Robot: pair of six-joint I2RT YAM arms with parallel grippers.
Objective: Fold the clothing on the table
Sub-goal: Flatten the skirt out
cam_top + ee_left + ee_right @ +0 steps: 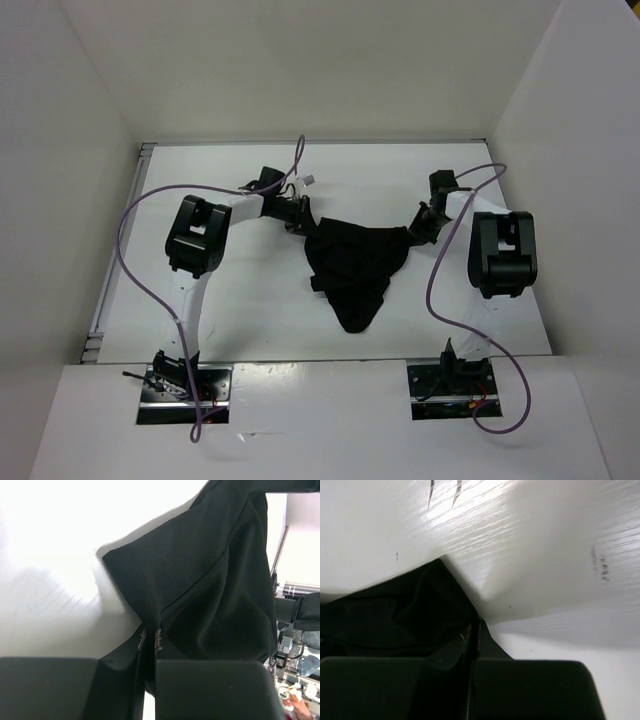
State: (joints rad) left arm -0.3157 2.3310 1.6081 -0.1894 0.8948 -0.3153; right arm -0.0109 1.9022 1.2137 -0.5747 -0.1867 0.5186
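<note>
Left claw (297,222) and right claw (413,232) each pinched a far corner of the clothing (355,265), which sagged, bunched, between them and trailed nearward over the table (230,300). Grasping looked done; no fold yet.

Left arm (196,238) and right arm (506,256) reach forward, jaws pinched closed.

Likely a robotics lab: white walls (60,150) enclosing a table (250,320) with bolted arms (195,235).
</note>
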